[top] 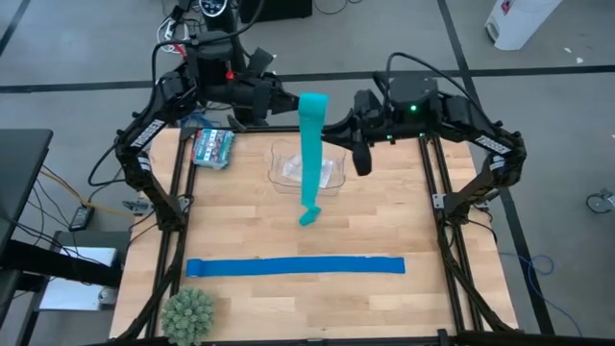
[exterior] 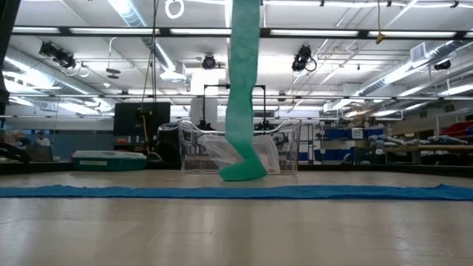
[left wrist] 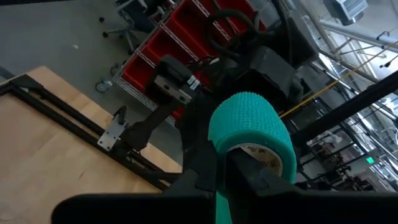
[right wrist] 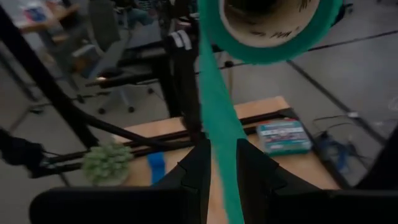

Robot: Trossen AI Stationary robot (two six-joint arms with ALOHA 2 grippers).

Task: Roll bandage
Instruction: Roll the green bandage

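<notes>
The teal bandage is partly wound on a roll with a cardboard core, held high above the table's far middle. Its free strip hangs straight down, and its crumpled lower end rests on the table. My left gripper is shut on the roll, coming from the left. My right gripper reaches in from the right just below the roll, with its fingertips at the hanging strip's right edge. My left gripper grips the roll's wall at its open end; one finger seems to reach into the cardboard core while the other lies on the teal outside. The fingers come about level from the table's left. The roll is lifted clear, high above the table. My right gripper has its two fingertips just beside the hanging strip, a short way below the roll. The fingers come roughly level from the table's right and end at the strip's right edge. Below them the strip hangs on to the table, fairly straight.
A clear plastic container stands behind the hanging strip. A long royal-blue strip lies flat across the table's near part. A teal box sits at the far left, and a green spiky ball at the near left corner.
</notes>
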